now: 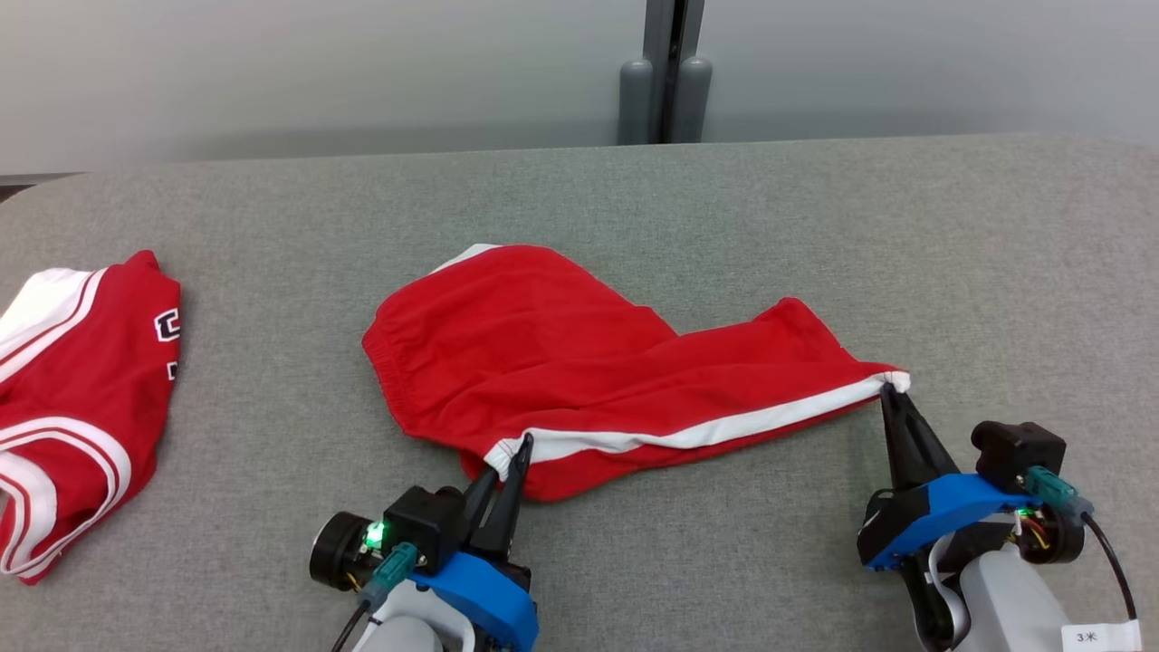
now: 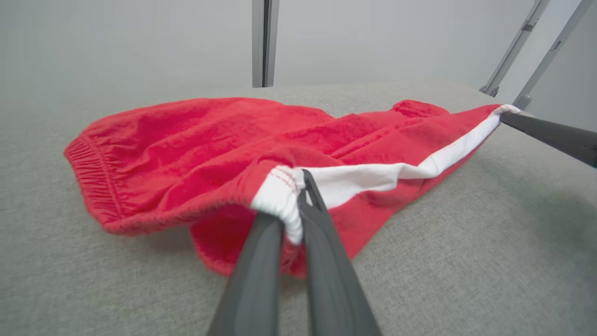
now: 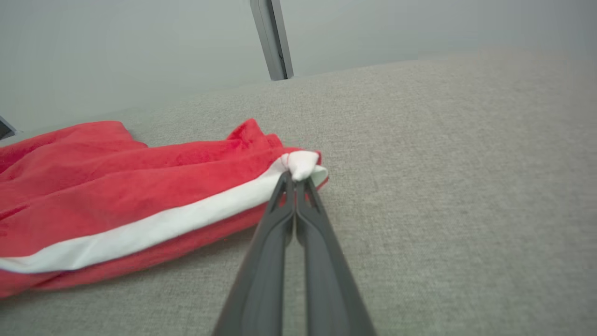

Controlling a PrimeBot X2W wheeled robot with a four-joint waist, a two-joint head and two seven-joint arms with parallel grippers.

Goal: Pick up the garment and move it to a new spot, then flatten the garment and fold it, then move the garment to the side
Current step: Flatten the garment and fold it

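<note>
Red shorts (image 1: 543,353) mid-frame on the grey tabletop (image 1: 724,208), our left pincer (image 1: 512,453) clamped on their white stripe, lower centre, our right pincer (image 1: 890,391) pinching its right end

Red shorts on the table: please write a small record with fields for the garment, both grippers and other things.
garment: red shorts, rumpled, on grey table
left gripper: jaws shut on one end of the white stripe
right gripper: jaws shut on the stripe's other end
other: red and white jersey, far left, apart
</note>
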